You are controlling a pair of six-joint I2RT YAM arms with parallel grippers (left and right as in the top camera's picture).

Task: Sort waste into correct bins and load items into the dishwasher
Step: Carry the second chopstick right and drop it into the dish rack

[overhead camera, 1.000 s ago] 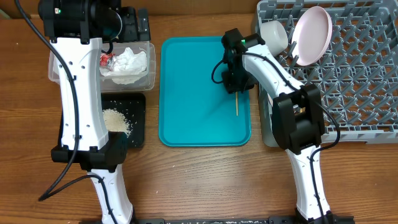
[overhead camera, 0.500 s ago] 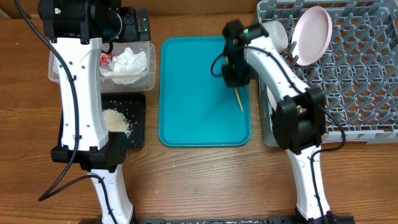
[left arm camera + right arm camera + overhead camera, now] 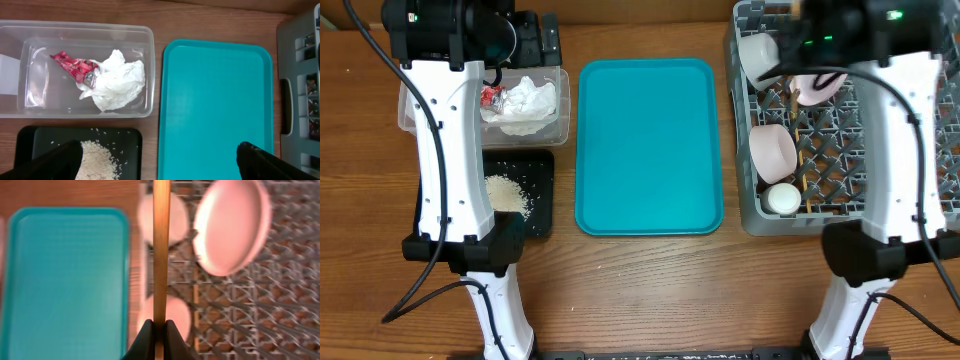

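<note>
My right gripper (image 3: 159, 327) is shut on a wooden chopstick (image 3: 160, 255) and holds it high over the left side of the grey dish rack (image 3: 920, 170). In the rack stand the pink plate (image 3: 232, 227), a pale bowl (image 3: 760, 50), a round dish (image 3: 772, 152) and a small white cup (image 3: 782, 197). My left gripper (image 3: 160, 162) is open and empty, above the clear tub (image 3: 150, 60). The tub holds the red wrapper (image 3: 75, 67) and the white napkin (image 3: 117, 80). The rice (image 3: 97, 157) lies in the black tray (image 3: 542, 205).
The teal tray (image 3: 650, 145) lies between the bins and the rack with nothing on it. The right arm (image 3: 910, 120) spans the rack and hides part of the plate in the overhead view. Wooden table runs along the front.
My right arm has lifted the chopstick off the teal tray and swung right and up over the rack. The left arm has not moved.
</note>
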